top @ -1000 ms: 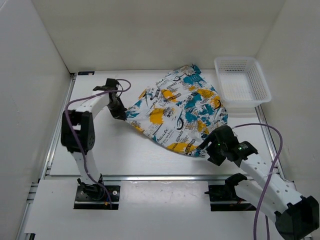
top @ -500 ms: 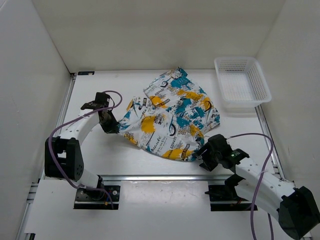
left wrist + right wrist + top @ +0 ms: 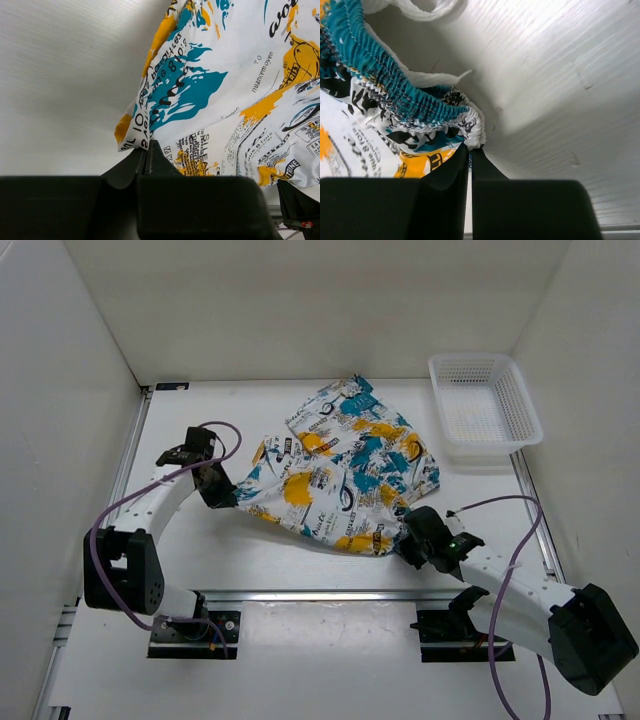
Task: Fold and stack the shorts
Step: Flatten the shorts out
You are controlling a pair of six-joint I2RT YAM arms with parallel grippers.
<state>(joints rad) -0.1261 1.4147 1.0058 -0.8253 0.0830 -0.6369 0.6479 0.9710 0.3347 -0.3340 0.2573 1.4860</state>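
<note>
The shorts (image 3: 340, 470), white with a teal, yellow-orange and black print, lie rumpled across the middle of the table. My left gripper (image 3: 222, 495) is shut on their left corner; in the left wrist view the hem of the shorts (image 3: 134, 131) sits pinched at the tips of my left gripper (image 3: 146, 146). At the front right, my right gripper (image 3: 407, 537) is shut on the elastic waistband. The right wrist view shows the teal gathered waistband of the shorts (image 3: 420, 102) caught between the tips of my right gripper (image 3: 470, 147).
A white mesh basket (image 3: 485, 406) stands at the back right, just beyond the shorts. White walls enclose the table on the left, back and right. A metal rail (image 3: 320, 594) runs along the near edge by the arm bases.
My right gripper has slid down and left to the waistband and shut on it. The left gripper pulled its corner toward the near left, and the shorts shifted and bunched that way.
</note>
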